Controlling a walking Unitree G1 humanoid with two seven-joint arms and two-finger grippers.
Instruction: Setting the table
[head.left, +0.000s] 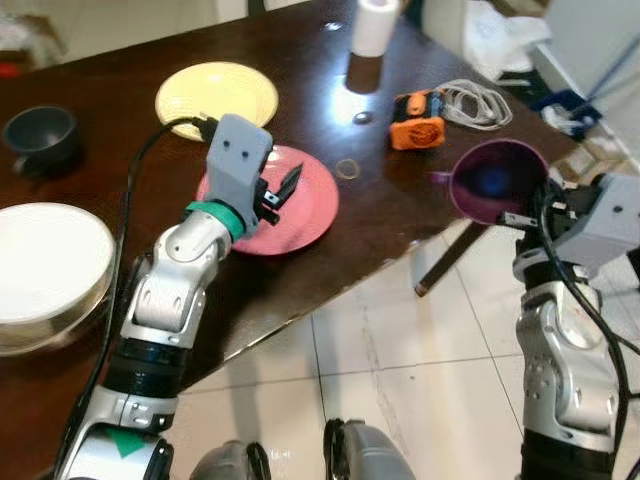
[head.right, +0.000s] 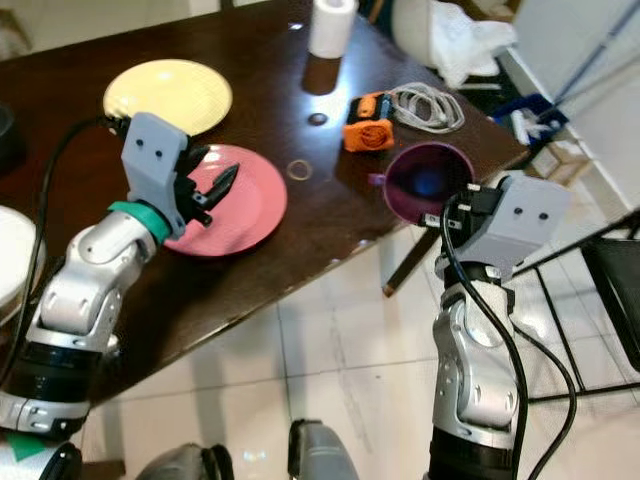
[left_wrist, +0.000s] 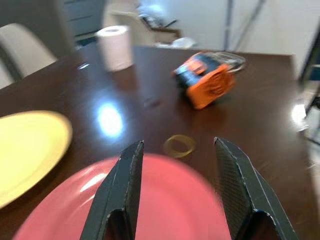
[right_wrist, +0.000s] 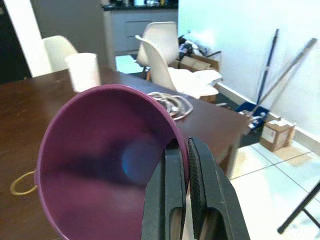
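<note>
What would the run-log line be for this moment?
left gripper: open, over pink plate | right gripper: shut on purple mug rim, at table edge | mug not yet placed

The table (head.left: 120, 90) was dark glossy brown, carrying a pale yellow plate (head.left: 217, 96), a plain pink plate (head.left: 300, 205), a white bowl (head.left: 45, 260) and a dark navy cup (head.left: 40, 132). A solid purple mug (head.left: 497, 180) sat pinched in the right end effector (right_wrist: 186, 165), its fingers black. Beyond lay an orange-and-black gadget (head.left: 417, 120), a white paper roll (head.left: 375, 25) and a grey-white cable (head.left: 475, 100).
</note>
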